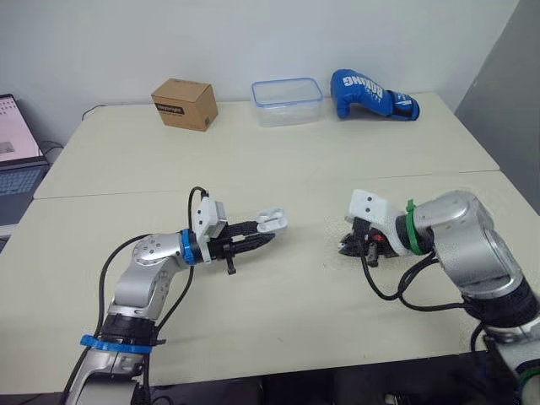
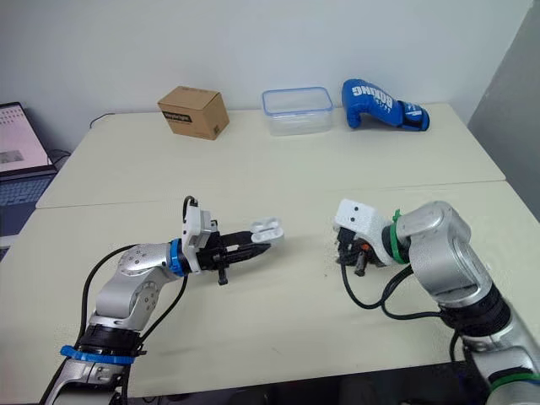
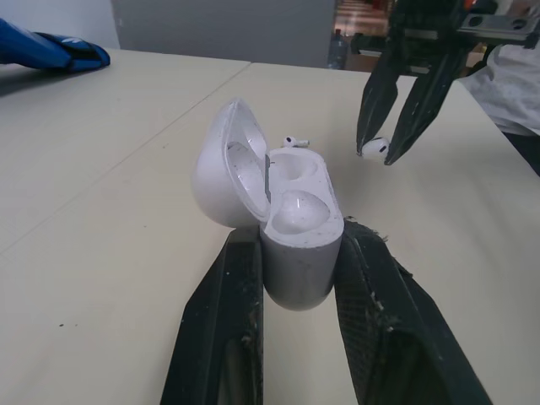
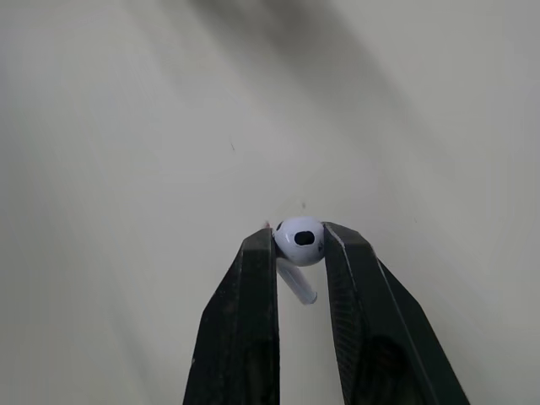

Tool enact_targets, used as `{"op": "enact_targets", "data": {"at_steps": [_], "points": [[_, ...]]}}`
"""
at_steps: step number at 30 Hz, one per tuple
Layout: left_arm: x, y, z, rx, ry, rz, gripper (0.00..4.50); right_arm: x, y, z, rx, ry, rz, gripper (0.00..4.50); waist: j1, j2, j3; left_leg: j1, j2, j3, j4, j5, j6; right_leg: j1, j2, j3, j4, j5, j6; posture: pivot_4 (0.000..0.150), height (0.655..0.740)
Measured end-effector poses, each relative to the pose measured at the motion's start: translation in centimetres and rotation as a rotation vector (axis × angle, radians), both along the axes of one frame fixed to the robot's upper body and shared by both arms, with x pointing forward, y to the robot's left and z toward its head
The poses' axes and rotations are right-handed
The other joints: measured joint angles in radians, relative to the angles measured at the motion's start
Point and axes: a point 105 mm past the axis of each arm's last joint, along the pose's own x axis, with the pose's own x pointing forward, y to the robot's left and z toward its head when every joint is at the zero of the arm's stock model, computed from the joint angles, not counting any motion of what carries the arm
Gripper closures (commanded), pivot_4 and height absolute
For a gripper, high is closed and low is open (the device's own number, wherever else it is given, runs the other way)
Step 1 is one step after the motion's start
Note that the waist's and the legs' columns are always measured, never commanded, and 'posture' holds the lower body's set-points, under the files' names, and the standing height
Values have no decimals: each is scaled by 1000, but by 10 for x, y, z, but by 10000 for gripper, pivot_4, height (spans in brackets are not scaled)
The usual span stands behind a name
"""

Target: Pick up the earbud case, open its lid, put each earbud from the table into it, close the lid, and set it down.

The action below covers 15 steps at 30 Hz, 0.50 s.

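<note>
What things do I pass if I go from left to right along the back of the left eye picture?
laptop → cardboard box → clear plastic container → blue boxing glove

The beige table [image 1: 278, 160] carried a cardboard box [image 1: 185, 104], a clear container [image 1: 287, 101] and a blue boxing glove [image 1: 371, 94] along its far edge. One earbud [image 3: 291, 140] lay on the surface, well apart from them.
</note>
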Motion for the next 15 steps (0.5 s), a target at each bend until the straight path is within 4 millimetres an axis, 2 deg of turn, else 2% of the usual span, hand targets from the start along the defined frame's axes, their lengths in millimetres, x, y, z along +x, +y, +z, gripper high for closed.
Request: {"op": "enact_targets", "data": {"at_steps": [3, 5, 10, 15], "points": [[7, 1, 2, -8, -5, -3, 37110, -4, 21, 25, 316, 6, -67, 40934, -1, 1, 0, 1, 0, -2, 0, 0, 0, 0, 1, 0, 2, 0, 0, 1500, 7307], [8, 0, 5, -8, -16, -16, 37110, -5, 24, 31, 398, 9, -110, 40934, -2, 1, 0, 0, 0, -2, 0, 0, 0, 0, 0, 0, 1, 0, 0, 1500, 7307], [14, -2, 6, -4, -8, -32, 37110, 2, 27, 42, 501, 4, -211, 40934, -3, 1, -1, 1, -1, -2, 0, 0, 0, 0, 0, 0, 2, 0, 0, 1500, 7307], [20, -8, 11, -14, -12, -55, 37110, 8, 42, 46, 565, -35, -259, 40934, -7, 1, -1, 1, 0, -2, 0, 0, 0, -1, 0, 0, 2, 0, 0, 1500, 7307]]}}
